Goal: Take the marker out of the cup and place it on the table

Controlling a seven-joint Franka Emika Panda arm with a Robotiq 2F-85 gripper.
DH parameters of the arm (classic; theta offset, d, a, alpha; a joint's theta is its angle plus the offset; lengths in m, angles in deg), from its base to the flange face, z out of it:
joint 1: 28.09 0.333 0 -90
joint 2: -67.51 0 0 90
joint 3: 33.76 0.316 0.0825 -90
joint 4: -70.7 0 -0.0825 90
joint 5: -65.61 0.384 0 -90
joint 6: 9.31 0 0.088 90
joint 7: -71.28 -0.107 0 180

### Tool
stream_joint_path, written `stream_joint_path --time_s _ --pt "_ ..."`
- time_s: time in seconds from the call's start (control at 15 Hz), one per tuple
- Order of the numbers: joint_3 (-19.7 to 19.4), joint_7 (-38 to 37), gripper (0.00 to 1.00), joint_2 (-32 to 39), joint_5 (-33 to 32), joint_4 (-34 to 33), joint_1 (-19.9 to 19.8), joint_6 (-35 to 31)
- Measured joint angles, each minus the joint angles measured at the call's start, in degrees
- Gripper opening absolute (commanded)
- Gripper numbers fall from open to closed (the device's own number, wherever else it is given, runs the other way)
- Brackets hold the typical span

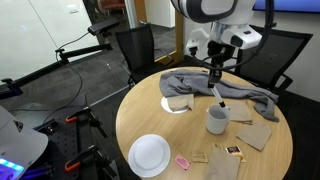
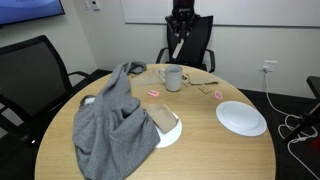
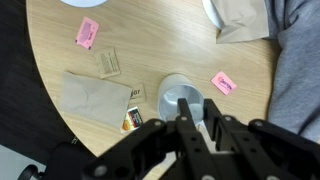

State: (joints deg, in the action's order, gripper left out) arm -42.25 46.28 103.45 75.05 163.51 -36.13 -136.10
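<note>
Jaws pinch the marker (image 1: 216, 92) over the cup (image 1: 217, 121), grey cloth (image 1: 190, 82) just beside.

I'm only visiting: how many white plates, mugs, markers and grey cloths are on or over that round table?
white plates: 2
mug: 1
marker: 1
grey cloth: 1
Total: 5
</note>
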Motion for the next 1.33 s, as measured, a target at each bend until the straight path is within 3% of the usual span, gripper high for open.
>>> stream_joint_path --time_s 0.6,0.67,1.0,1.07,1.33 --pt "-1.2 0.0 0.05 -21.8 -10.1 26.0 5.3 -5.0" --pt "-1.1 -0.1 0.2 -23.8 -10.4 28.8 5.6 -6.1" --pt "-1.0 -0.1 0.2 -23.9 -10.4 29.3 5.5 -6.3" --pt "-1.0 -0.1 0.05 -23.8 -10.4 29.3 5.5 -6.3" --pt "-1.0 -0.7 0.05 -23.4 -11.7 29.3 5.6 -7.1"
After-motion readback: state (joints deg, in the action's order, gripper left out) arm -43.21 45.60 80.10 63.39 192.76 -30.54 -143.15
